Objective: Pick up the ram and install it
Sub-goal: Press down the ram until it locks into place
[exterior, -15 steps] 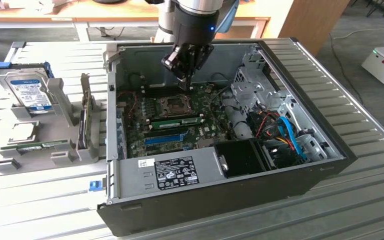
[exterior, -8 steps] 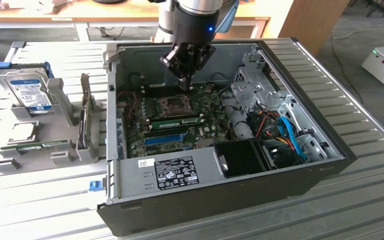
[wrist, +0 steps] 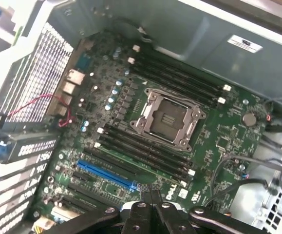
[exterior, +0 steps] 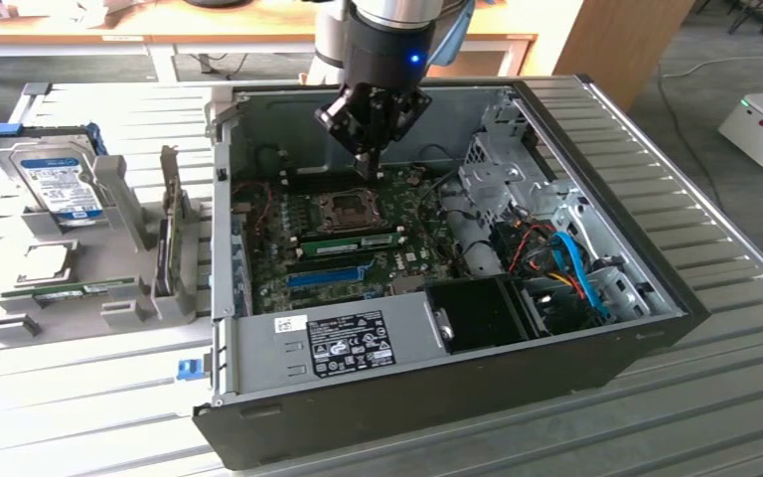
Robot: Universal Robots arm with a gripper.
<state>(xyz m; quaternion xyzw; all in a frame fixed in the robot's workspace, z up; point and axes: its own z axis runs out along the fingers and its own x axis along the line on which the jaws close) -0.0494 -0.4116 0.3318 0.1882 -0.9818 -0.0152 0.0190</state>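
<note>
Ram (green, slotted) below gripper

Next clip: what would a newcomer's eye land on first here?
The open computer case on the slatted table, motherboard bared. The gripper hangs inside it above the empty CPU socket, fingers together. At the exterior view's left, a hard drive stands in a grey rack.

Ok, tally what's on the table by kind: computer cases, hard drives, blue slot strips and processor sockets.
Computer case: 1
Hard drive: 1
Blue slot strip: 1
Processor socket: 1
Total: 4
</note>
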